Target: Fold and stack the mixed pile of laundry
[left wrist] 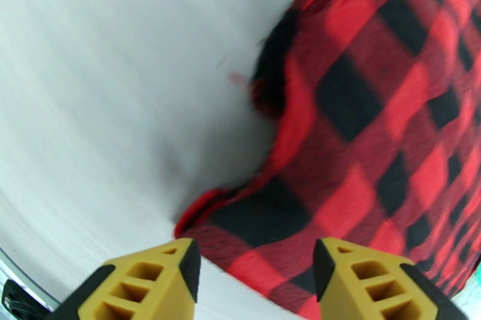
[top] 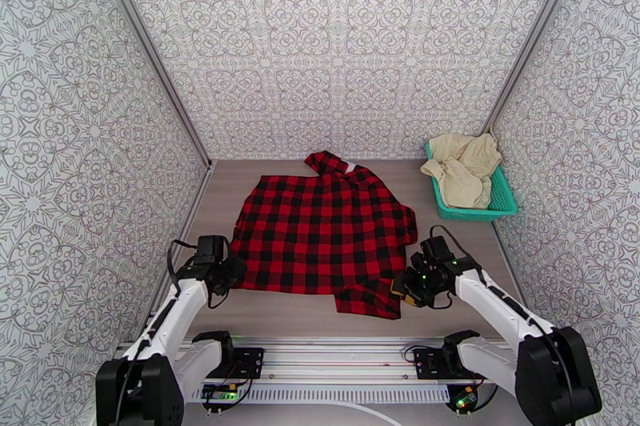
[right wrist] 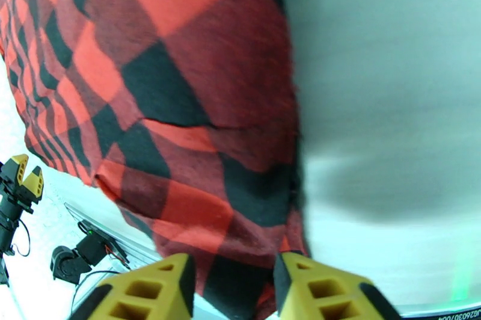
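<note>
Flannel shirt [top: 324, 235] lying spread on desk [top: 280, 315]; first fold probably starting. Left pincer [left wrist: 255, 255] and right pincer [right wrist: 234, 264] standing apart, clamping nothing. Next move calling for hem grips.

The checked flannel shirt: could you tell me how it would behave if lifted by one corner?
Probably floppy: the shirt lies flat with its near-right hem rumpled over, so it should sag. Its fuzzy weave would likely drag on the table.

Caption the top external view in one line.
Checked flannel shirt spread on table, left tool and right tool at its near corners; cream cloths in teal basket.
</note>
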You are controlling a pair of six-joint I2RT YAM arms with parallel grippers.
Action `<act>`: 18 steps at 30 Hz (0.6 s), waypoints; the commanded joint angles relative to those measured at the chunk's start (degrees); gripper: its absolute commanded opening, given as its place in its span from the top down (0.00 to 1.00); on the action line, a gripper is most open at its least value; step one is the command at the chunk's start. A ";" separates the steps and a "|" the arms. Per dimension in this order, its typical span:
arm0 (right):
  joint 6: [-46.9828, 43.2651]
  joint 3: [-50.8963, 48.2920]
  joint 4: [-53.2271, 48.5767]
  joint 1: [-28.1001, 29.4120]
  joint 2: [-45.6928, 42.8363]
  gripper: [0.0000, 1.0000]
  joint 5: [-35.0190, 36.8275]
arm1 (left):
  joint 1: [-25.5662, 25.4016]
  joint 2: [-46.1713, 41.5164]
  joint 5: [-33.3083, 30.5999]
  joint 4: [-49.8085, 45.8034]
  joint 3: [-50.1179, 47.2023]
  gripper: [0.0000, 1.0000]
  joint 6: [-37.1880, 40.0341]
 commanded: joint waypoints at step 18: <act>4.16 -5.58 13.35 0.28 6.01 0.72 -1.79 | -0.59 3.76 0.10 7.14 -4.08 0.98 -1.50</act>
